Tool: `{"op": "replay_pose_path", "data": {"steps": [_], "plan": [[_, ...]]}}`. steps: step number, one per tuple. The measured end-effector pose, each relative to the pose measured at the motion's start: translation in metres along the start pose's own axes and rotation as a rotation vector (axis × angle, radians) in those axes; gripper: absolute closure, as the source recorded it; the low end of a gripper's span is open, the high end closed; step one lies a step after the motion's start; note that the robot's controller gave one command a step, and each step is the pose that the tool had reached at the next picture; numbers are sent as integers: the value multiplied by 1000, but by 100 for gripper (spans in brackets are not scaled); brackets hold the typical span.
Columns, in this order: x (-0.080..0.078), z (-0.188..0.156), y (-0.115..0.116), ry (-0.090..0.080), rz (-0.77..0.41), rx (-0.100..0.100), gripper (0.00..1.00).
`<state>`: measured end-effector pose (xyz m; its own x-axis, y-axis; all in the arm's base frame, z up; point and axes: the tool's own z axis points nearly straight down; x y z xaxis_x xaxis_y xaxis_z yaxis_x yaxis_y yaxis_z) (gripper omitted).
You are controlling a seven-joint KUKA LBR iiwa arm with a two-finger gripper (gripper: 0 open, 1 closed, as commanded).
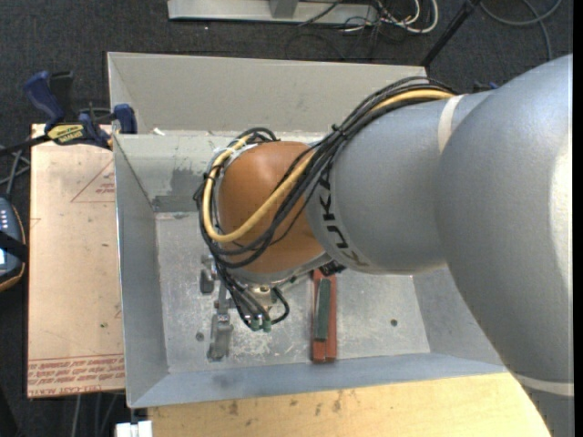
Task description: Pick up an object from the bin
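Large grey robot arm link (410, 189): black block letters "UKA" on rounded housing, running along the link, turned sideways to camera. Start of word covered by bundle of black and yellow cables (305, 176), so brand name reads only in part. Other print in scene too small to read.

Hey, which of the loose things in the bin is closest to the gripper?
The long red-and-dark-green bar, just to the view's right of the gripper. The only other candidate, a small dark spot, sits farther right.
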<state>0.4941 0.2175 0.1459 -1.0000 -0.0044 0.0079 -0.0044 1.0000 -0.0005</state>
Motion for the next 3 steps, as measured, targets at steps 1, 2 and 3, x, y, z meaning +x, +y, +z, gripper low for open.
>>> {"op": "replay_pose_path", "data": {"steps": [1,2,3], "plan": [[-2,-4,-1,-7,4,-1,0],[3,7,-24,-12,-74,-5,0],[-33,31,-51,-9,-296,-1,100]]}}
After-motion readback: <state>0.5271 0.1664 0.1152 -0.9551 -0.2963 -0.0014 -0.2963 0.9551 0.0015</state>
